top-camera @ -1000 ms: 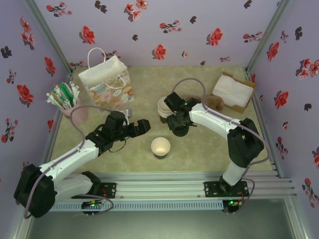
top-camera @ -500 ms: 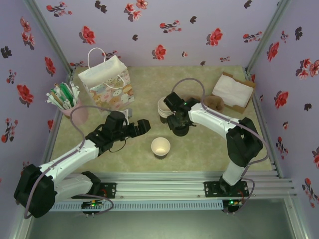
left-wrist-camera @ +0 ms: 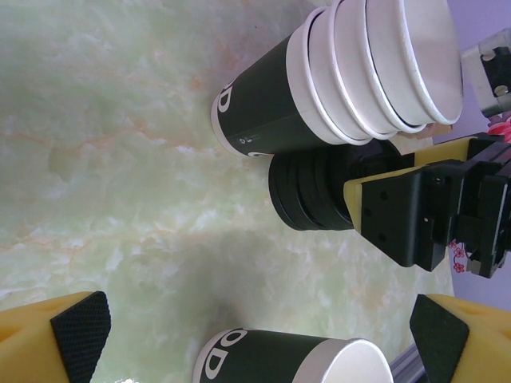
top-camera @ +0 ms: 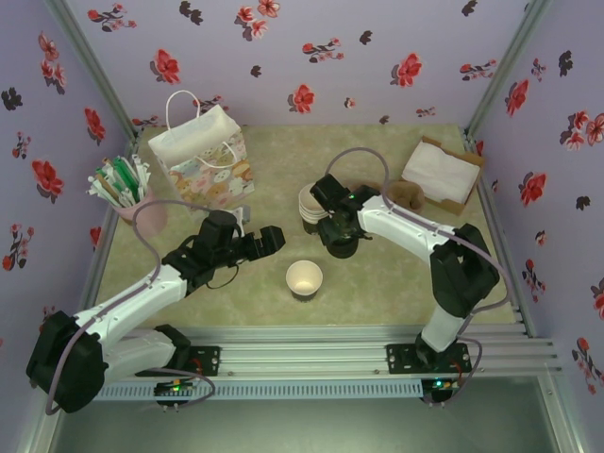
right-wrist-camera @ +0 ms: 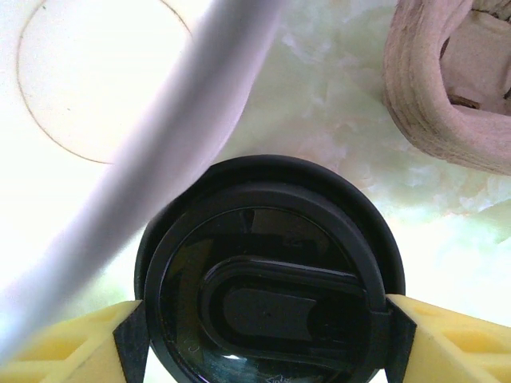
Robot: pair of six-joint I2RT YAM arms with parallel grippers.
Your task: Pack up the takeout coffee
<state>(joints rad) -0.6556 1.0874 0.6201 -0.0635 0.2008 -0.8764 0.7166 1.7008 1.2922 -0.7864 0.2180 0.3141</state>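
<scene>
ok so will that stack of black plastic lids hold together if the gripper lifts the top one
Probably light and slightly flexible: the stack of round black plastic lids looks thin-walled. The lids nest tightly, so several may lift together. The glossy top lid could slip in the right gripper.

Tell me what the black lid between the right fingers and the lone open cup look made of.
Black lid: probably moulded plastic, glossy; it shows reflections and crisp raised ridges.
Lone cup: likely paper, matte; dark printed wall, cream inside, rolled rim.
</scene>
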